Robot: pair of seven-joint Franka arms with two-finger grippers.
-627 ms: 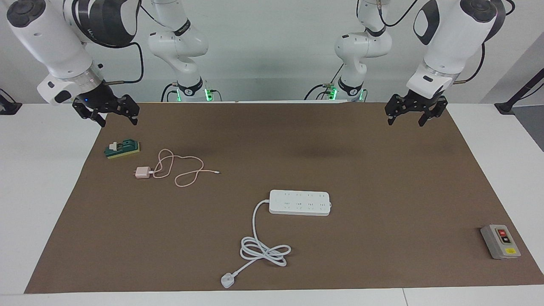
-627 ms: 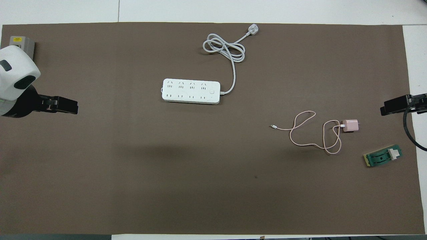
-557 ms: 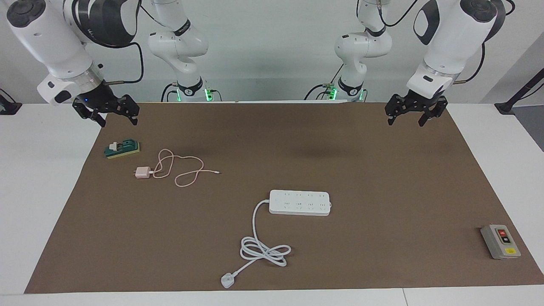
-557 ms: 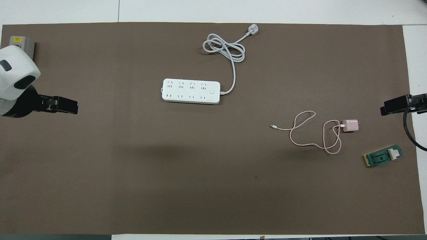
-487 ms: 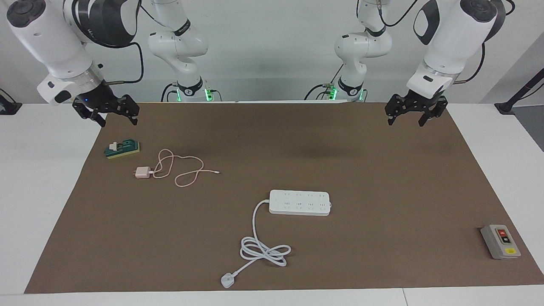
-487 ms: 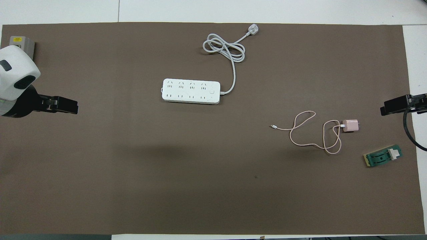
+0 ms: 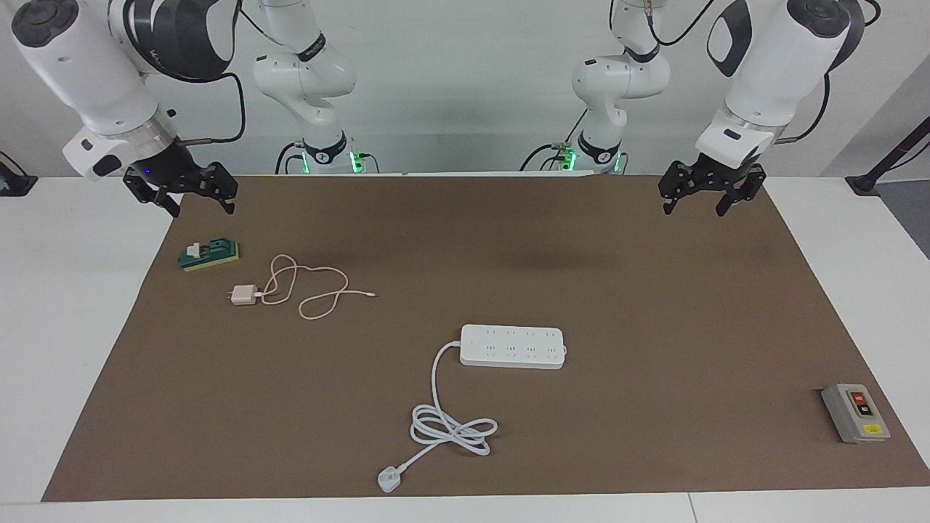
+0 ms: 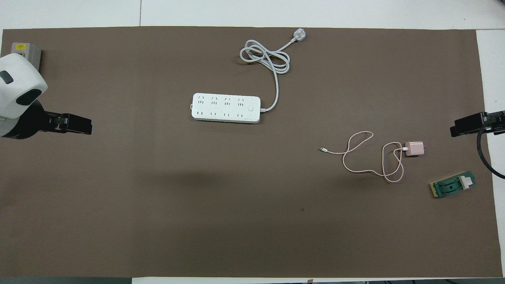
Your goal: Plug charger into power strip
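Charger lies on the mat below the open, empty right gripper, well apart from the power strip, while the open left gripper waits.

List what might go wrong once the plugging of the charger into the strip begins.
The charger lies on its side with its looped pink cable attached; the loops may snag or drag during lifting. The power strip lies loose on the mat, so pushing the prongs in may slide it. The open right pincer must avoid the green-and-yellow block nearby.
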